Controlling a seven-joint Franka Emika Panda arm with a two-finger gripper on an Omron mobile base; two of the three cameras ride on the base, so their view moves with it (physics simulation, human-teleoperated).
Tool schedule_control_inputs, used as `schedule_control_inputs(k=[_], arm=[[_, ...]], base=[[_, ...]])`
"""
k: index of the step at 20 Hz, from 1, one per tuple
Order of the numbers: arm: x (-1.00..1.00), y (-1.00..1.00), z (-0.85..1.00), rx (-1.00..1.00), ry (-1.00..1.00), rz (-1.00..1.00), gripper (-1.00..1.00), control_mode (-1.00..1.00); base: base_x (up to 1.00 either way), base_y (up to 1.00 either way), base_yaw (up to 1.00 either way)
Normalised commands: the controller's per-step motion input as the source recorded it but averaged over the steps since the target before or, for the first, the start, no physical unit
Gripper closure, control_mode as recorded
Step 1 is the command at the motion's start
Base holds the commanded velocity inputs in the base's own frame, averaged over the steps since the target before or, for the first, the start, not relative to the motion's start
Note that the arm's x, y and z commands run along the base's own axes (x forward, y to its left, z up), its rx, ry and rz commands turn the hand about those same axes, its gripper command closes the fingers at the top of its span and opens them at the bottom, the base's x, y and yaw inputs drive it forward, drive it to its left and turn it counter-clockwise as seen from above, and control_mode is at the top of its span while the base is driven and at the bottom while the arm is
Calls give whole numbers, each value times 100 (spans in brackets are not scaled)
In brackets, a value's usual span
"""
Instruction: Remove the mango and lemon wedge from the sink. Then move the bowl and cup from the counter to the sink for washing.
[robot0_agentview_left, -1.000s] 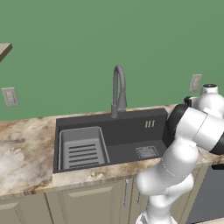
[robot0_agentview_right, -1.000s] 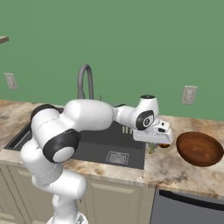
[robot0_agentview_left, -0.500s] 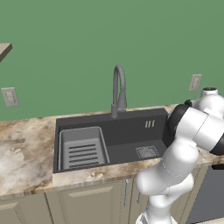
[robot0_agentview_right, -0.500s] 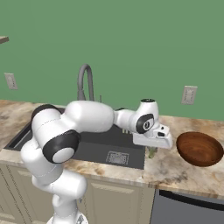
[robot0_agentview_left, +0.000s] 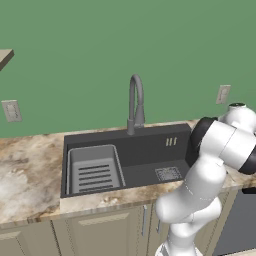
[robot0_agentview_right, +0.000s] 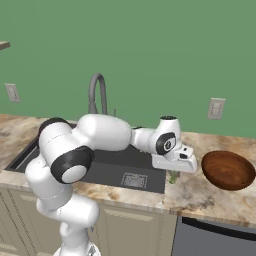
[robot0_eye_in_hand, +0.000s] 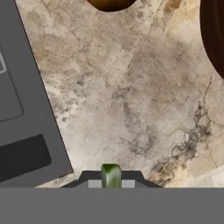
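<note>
The robot's two-finger claw pinches the tiny yellow-green lemon wedge just above the beige marbled stone counter, between the dark grey sink and the wide reddish-brown bowl.

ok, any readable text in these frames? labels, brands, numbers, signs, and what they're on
None: no words, numbers or brand marks can be read in any view.
Wall outlet: blank plate, no lettering visible.
Sink: plain dark basin; the small marks on its back wall are slots, not text.
Bowl: plain reddish-brown, no label.
Counter: marbled veining only.
Gripper: shut on a small green lemon wedge, unmarked.
</note>
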Motion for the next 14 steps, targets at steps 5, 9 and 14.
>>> schedule_control_inputs(k=[5,9,14], arm=[[0,-5,-14,-5,5,-3,100,-100],[0,-6,-12,-2,8,-3,100,-100],[0,-4,-12,0,10,-2,100,-100]], base=[[0,0,0],[0,0,0],[0,0,0]])
